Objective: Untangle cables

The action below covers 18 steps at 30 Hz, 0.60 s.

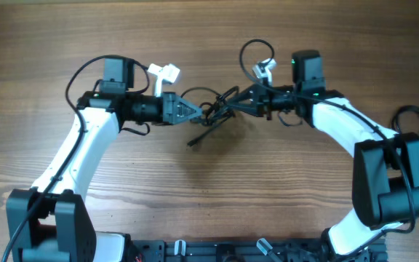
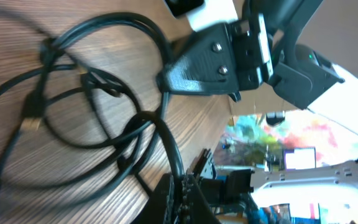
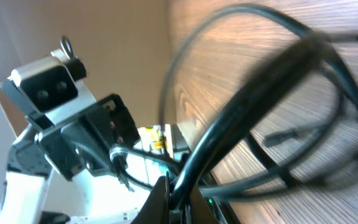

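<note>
The cables (image 1: 213,118) are a knot of thin black cords hanging between the two arms at mid-table, one loose end trailing toward me. My left gripper (image 1: 197,111) is shut on a strand at the knot's left side. In the left wrist view that cord (image 2: 166,143) runs down into the closed jaws (image 2: 182,196). My right gripper (image 1: 228,108) faces it from the right, shut on another strand. In the right wrist view a thick blurred cord (image 3: 253,99) is pinched between the fingers (image 3: 179,196). Loops (image 2: 73,93) hang above the wood.
A separate black coil (image 1: 413,120) lies at the table's right edge beside the right arm's base. A dark rack (image 1: 224,251) runs along the front edge. A small cord loop (image 1: 257,51) rises behind the right wrist.
</note>
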{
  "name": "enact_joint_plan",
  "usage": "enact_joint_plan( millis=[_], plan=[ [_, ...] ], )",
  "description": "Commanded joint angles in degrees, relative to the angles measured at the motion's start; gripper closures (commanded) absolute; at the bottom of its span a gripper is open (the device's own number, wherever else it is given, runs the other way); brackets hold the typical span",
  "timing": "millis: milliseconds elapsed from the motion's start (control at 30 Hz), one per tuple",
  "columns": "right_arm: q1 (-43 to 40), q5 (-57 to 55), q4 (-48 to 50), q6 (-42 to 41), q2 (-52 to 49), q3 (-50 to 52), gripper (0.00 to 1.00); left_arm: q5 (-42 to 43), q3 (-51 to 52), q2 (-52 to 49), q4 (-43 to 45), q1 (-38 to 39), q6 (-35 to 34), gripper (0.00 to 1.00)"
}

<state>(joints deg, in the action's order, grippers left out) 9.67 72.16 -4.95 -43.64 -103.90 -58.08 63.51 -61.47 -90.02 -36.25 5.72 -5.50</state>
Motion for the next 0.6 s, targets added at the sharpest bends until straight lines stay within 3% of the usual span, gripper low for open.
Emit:
enact_joint_plan(
  millis=[0,133,267,400,467,567],
  plan=[
    [-5.1,-4.2,-7.6,13.5,0.8,0.1,0.96,0.4,0.0,0.3,0.0,-5.7,-3.8,0.96],
    [-8.6,-10.1,-15.4,19.3,0.8,0.1,0.96,-3.9,0.0,0.3,-0.9,-11.3,-10.4,0.96],
    [-9.7,-19.1,-19.8,21.3,0.8,0.1,0.96,-4.0,0.0,0.3,-2.5,-15.8,-10.4,0.96],
    [-9.4,-19.9,-21.8,21.9,0.8,0.1,0.96,-4.0,0.5,0.3,-4.1,-16.9,-10.4,0.96],
    [-9.1,-19.4,-23.2,24.6,0.8,0.1,0.94,-4.6,0.6,0.2,-5.0,-16.8,-10.6,0.96],
    [-9.0,-19.6,-25.3,27.3,0.8,0.1,0.86,-6.7,0.6,0.2,-5.2,-16.8,-17.1,0.96]
  ],
)
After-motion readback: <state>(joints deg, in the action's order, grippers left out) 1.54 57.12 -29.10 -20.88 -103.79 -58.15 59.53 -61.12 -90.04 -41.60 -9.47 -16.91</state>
